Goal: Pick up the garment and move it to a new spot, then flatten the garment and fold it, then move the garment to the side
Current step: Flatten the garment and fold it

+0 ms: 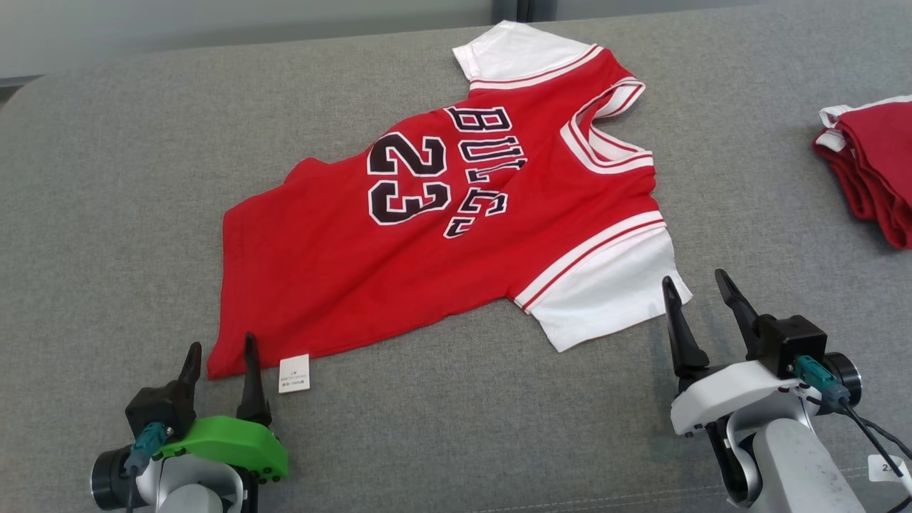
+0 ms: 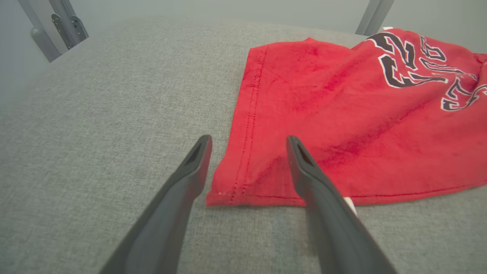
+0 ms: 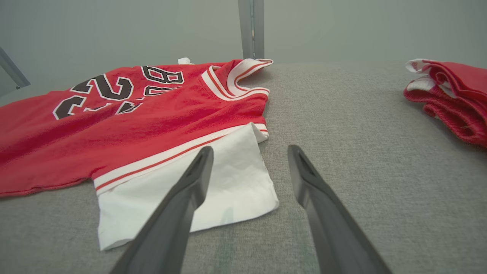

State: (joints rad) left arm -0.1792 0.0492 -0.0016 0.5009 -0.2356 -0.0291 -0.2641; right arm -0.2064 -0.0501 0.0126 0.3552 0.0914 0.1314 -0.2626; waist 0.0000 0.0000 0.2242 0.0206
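The red jersey [image 1: 427, 235] is lying spread over the middle of the tabletop [image 1: 107, 178] while the left tool [image 1: 221, 342] and right tool [image 1: 694, 276], both gaping empty, are hovering by its near hem corner and sleeve, likely to lift it.

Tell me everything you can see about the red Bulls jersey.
The red Bulls jersey lies spread flat, front up, slightly wrinkled, on the grey fabric surface, hem toward the robot's left. It looks like soft knit, printed BULLS and 23 in black with white outlines. It has white short sleeves, red-and-white striped trim, a striped V collar and a small white tag at the hem. The open left claw flanks its near hem corner, the open right claw its near sleeve; contact is unclear.
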